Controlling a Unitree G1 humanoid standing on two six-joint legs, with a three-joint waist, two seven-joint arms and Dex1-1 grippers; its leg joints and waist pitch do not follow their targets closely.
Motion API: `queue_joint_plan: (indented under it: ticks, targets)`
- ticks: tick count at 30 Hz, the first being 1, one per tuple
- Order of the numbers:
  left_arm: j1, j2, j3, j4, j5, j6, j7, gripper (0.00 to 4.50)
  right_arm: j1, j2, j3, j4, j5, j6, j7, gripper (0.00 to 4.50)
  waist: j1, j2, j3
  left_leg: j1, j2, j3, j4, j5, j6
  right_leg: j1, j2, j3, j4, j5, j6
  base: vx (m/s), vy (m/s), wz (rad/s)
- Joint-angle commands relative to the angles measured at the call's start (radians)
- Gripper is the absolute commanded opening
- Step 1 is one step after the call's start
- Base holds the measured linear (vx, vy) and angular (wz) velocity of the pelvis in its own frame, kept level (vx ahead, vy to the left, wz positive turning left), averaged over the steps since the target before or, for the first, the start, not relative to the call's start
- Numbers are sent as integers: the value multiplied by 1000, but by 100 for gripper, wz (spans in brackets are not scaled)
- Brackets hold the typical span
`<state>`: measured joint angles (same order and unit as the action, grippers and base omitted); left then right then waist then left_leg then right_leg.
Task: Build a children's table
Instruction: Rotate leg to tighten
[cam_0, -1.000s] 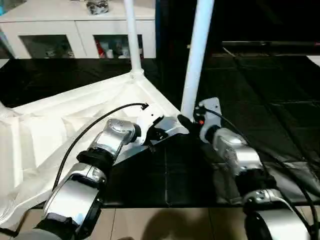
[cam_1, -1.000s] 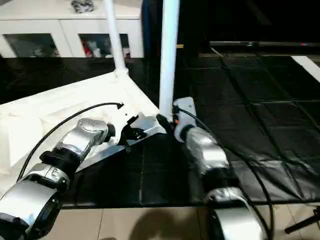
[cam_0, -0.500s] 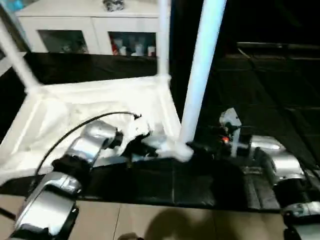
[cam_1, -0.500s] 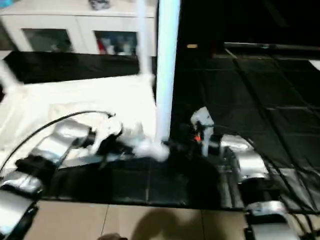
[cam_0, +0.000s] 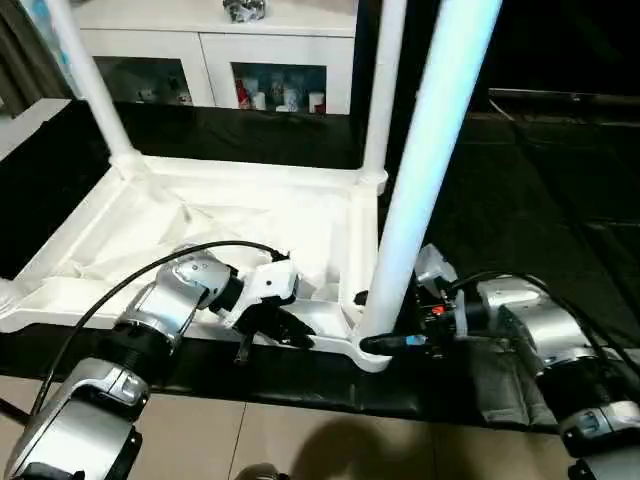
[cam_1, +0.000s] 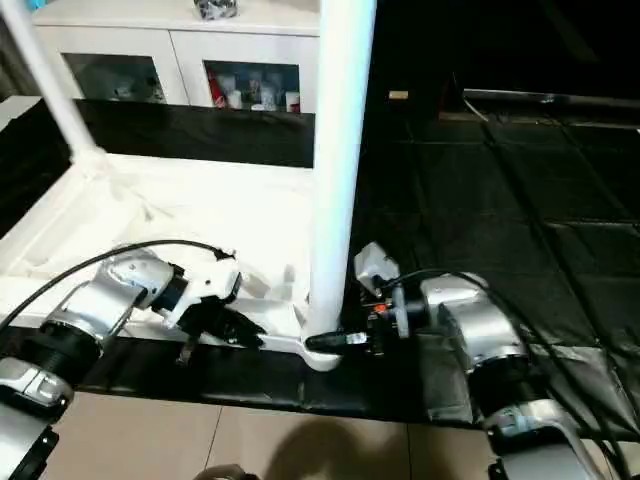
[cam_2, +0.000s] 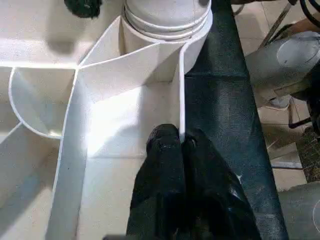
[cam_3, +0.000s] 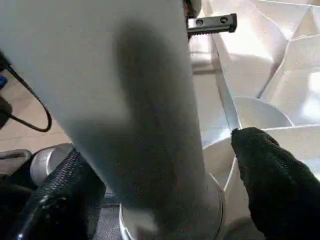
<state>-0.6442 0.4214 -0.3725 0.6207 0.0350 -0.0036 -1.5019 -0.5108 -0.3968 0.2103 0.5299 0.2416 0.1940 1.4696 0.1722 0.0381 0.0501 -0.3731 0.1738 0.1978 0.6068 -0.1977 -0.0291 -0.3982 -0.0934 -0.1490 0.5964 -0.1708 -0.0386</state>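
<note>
The children's table lies upside down on a black mat, its ribbed white top (cam_0: 200, 215) facing up. Three white legs stand in corner sockets: two far ones (cam_0: 85, 80) (cam_0: 385, 90) and a near one (cam_0: 430, 170) close to me. My left gripper (cam_0: 290, 333) is shut on the top's thin near rim (cam_2: 181, 115), just beside the near leg's socket (cam_2: 165, 30). My right gripper (cam_0: 378, 322) is open, one black finger (cam_3: 270, 175) on each side of the near leg's base (cam_3: 125, 100), with a gap showing beside the leg.
A white cabinet (cam_0: 220, 60) with glass-fronted shelves stands behind the mat. The black mat (cam_0: 540, 170) stretches to the right. Tan floor tiles (cam_0: 300, 440) run along the front edge. A black cable (cam_0: 150, 275) loops over my left forearm.
The head views have swung, bringing a third leg into sight. The table top looks turned, its near rim now lying across the picture. Both grippers remain at the near corner.
</note>
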Motion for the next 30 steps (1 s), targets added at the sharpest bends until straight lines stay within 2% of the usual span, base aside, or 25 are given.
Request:
queue_joint_plan:
  ticks: [1, 2, 5, 8, 9, 13, 15, 16, 18, 19, 20, 23, 25, 26, 28, 29, 30]
  targets:
    - [1, -8, -33, -27, -2, 1, -42, 0, -18, -1, 16, 3, -5, 3, 14, 362, -8, -15, -75, 18, 84, -36, -71, -134, 57, 50, -101, 82, -65, -256, -160, 0, 0, 0]
    - [4, -8, -33, -30, -1, 1, -43, 0, -19, -1, 22, 3, -2, 10, 27, 362, -8, -17, -75, 17, 84, -36, -70, -130, 58, 50, -100, 82, -65, -253, -158, 0, 0, 0]
    - [7, -7, -33, -32, 2, -2, -40, 0, -20, -1, 28, 3, 2, 17, 43, 325, -7, -17, -75, 16, 84, -36, -70, -123, 63, 50, -100, 81, -65, -251, -156, 0, 0, 0]
    - [11, -3, -33, -39, 2, 3, -27, 0, -22, -1, 33, 8, 3, 19, 53, 317, -6, -20, -75, 16, 84, -36, -69, -121, 62, 51, -101, 81, -64, -253, -155, 0, 0, 0]
    - [12, -2, -32, -40, 3, 4, -20, 0, -22, 0, 33, 11, 2, 19, 56, 286, -6, -19, -76, 16, 84, -36, -69, -121, 62, 50, -100, 81, -64, -254, -154, 0, 0, 0]
    - [14, -3, -28, -42, 4, 11, -11, 0, -22, 3, 33, 14, 2, 19, 60, 271, -7, -17, -75, 16, 84, -36, -70, -131, 60, 50, -100, 81, -66, -265, -151, 0, 0, 0]
    - [13, -3, -26, -39, 5, 13, -6, 0, -19, 4, 34, 11, 4, 21, 59, 249, -8, -18, -73, 18, 84, -37, -72, -146, 52, 50, -100, 81, -70, -285, -145, 0, 0, 0]
    - [11, -7, -20, -33, 4, 19, 6, 0, -13, 6, 32, 4, 8, 26, 52, 246, -8, -14, -74, 19, 85, -37, -72, -154, 47, 49, -100, 81, -71, -286, -144, 0, 0, 0]
    - [8, -11, -14, -26, 3, 31, 17, 0, -4, 10, 27, -10, 16, 36, 40, 240, -9, -16, -73, 20, 85, -37, -73, -160, 43, 50, -99, 81, -71, -285, -145, 0, 0, 0]
    - [4, -15, -12, -21, 4, 42, 26, 0, 0, 12, 24, -17, 19, 50, 26, 236, -8, -9, -73, 21, 86, -39, -73, -167, 40, 49, -100, 81, -71, -291, -145, 0, 0, 0]
    - [-1, -22, -9, -16, 4, 59, 37, 0, 6, 14, 21, -26, 20, 66, 10, 234, -11, -13, -71, 22, 85, -39, -76, -182, 34, 50, -99, 82, -75, -304, -143, 0, 0, 0]
    - [-21, -55, 7, 5, 3, 114, 92, 0, 33, 39, 1, -55, 14, 90, -82, 228, -14, -10, -66, 28, 85, -40, -79, -218, 18, 50, -101, 82, -81, -352, -141, 0, 0, 0]
    - [-38, -84, 20, 27, 1, 130, 138, 0, 43, 69, -12, -62, -5, 103, -180, 223, -18, -11, -59, 34, 82, -40, -81, -257, 4, 47, -102, 80, -96, -430, -123, 0, 0, 0]
    - [-50, -107, 30, 44, 1, 142, 177, 0, 47, 91, -22, -63, -20, 119, -254, 222, -31, -8, -55, 38, 77, -47, -84, -306, -16, 51, -105, 74, -108, -529, -88, 0, 0, 0]
    - [-74, -147, 53, 67, -7, 175, 243, 0, 49, 139, -47, -52, -45, 142, -395, 220, -44, -9, -51, 45, 74, -48, -84, -327, -28, 46, -102, 69, -117, -567, -69, 0, 0, 0]
    - [-77, -153, 56, 70, -9, 181, 251, 0, 50, 146, -51, -49, -48, 146, -417, 217, -55, -13, -54, 42, 70, -54, -84, -338, -31, 54, -106, 62, -123, -595, -48, 0, 0, 0]
    - [-90, -169, 65, 87, -7, 187, 287, 0, 47, 166, -57, -38, -62, 151, -473, 217, -60, -10, -54, 39, 71, -56, -86, -338, -31, 55, -105, 62, -122, -590, -44, 0, 0, 0]
